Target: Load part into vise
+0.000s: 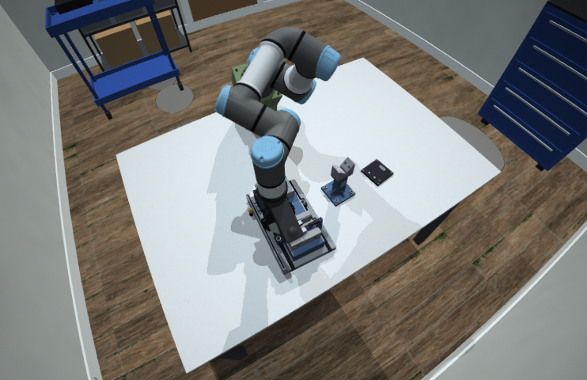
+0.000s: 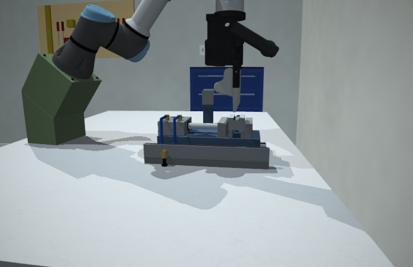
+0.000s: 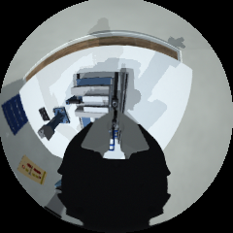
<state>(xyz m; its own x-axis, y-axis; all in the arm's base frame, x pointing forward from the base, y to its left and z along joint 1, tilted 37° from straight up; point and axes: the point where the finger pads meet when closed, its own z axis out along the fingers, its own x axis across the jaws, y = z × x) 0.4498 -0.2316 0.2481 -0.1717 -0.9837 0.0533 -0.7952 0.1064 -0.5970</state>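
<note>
The grey part lies in the vise, between the moving jaw on the cylinder's rod and the fixed jaw. A dark slot shows on the part's top face. My gripper is shut and empty. It hangs point down, a short way above the part. In the top view my wrist covers the jaws. The black infeed plate is bare. I cannot make out the work stop.
The V-block stands on a blue base between the vise and the infeed plate. The air cylinder with blue hoses sits at the vise's left end. My green base stands at the table's far side.
</note>
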